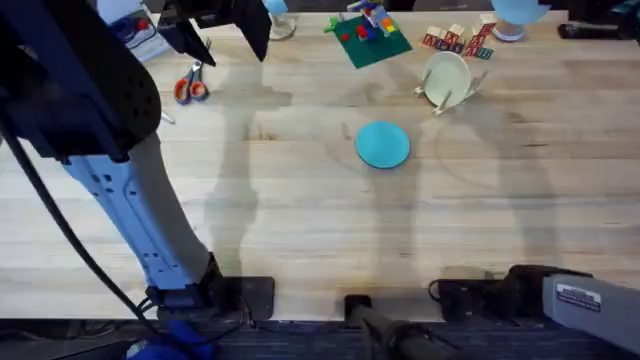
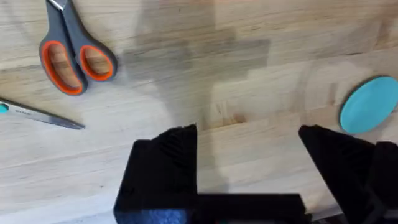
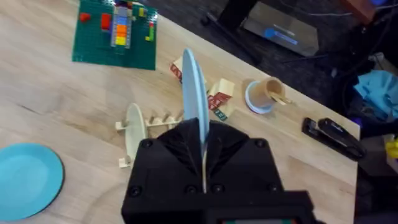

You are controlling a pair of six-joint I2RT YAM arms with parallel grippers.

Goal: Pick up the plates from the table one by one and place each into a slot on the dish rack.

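Light-blue plate (image 3: 194, 99) edge-up in right pincer (image 3: 204, 163)

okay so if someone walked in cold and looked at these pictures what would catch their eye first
Probably the teal plate, lying flat alone mid-table. Next, the right gripper holding a pale blue plate on edge above the dish rack, where a cream plate already stands. Orange-handled scissors lie far left.
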